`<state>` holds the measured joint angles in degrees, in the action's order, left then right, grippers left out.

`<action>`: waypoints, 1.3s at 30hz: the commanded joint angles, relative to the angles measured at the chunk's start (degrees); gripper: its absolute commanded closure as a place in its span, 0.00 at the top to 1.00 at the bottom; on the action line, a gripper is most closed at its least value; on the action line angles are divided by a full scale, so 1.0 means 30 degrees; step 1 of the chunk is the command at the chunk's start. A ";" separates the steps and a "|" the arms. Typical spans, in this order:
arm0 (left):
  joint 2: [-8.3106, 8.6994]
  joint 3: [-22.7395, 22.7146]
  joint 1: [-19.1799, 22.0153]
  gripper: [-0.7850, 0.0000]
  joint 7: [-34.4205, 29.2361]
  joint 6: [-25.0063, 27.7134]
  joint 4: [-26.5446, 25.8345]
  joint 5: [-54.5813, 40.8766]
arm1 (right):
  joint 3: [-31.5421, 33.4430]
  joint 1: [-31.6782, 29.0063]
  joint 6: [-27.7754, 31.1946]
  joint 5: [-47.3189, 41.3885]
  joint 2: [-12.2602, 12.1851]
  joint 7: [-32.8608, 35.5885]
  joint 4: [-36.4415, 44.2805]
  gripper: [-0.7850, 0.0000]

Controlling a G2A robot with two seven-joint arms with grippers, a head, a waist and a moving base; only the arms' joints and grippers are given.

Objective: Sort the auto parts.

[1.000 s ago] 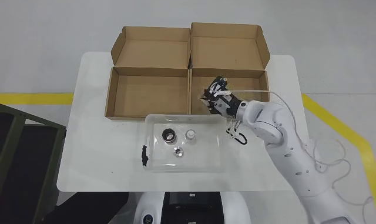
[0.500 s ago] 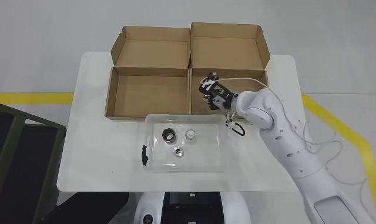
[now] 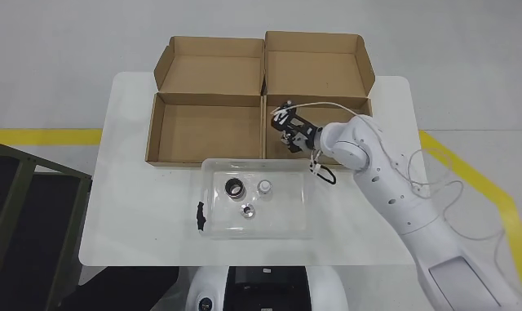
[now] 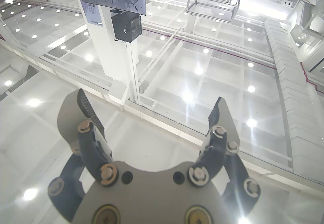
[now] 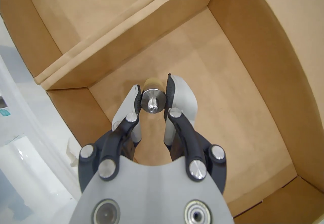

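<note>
Your right gripper [image 5: 153,97] has shifted deeper over right box [image 5: 227,70], toward its inner wall, clamped on metal part [image 5: 151,104]. Release looks next. Left gripper [image 4: 152,118] spread wide, empty.

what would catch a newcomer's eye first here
The right hand is shut on a small metal part, held over the floor of the right box. Nearer the robot, a clear tray holds three more parts.
</note>
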<state>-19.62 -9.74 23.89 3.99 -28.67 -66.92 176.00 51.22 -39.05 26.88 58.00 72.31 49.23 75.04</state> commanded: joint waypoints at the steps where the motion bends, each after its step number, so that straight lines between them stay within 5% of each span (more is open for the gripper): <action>1: 0.0000 0.0000 0.0000 1.00 0.0000 0.0000 0.0000 0.0000 | -0.0102 0.0099 0.0007 0.0017 0.0044 -0.0074 -0.0226 0.00; 3: 0.0000 0.0000 0.0000 1.00 0.0000 0.0000 0.0000 0.0000 | -0.0198 0.0162 0.0011 0.0036 0.0080 -0.0074 -0.0383 0.05; 6: 0.0000 0.0000 0.0000 1.00 0.0000 0.0000 0.0000 0.0000 | -0.0309 0.0275 0.0013 0.0054 0.0129 -0.0038 -0.0545 0.37; 8: 0.0000 0.0000 0.0000 1.00 0.0000 0.0000 0.0000 0.0000 | -0.0412 0.0371 0.0032 0.0081 0.0173 -0.0049 -0.0717 0.47; 21: 0.0000 0.0000 0.0000 1.00 0.0000 0.0000 0.0000 0.0000 | -0.0001 0.0075 -0.0150 0.0470 0.0134 -0.1339 0.0646 0.49; 29: 0.0000 0.0000 0.0000 1.00 0.0000 0.0000 0.0000 0.0000 | 0.1746 -0.2038 0.0133 0.0591 -0.0498 -0.0907 0.5437 0.51; 39: 0.0000 0.0000 0.0000 1.00 0.0000 0.0000 0.0000 0.0000 | 0.2907 -0.5596 0.2086 -0.0363 -0.1178 -0.0260 1.1684 0.68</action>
<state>-19.62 -9.74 23.89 3.99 -28.67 -66.92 176.00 59.95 -54.77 31.84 57.01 68.95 48.89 108.08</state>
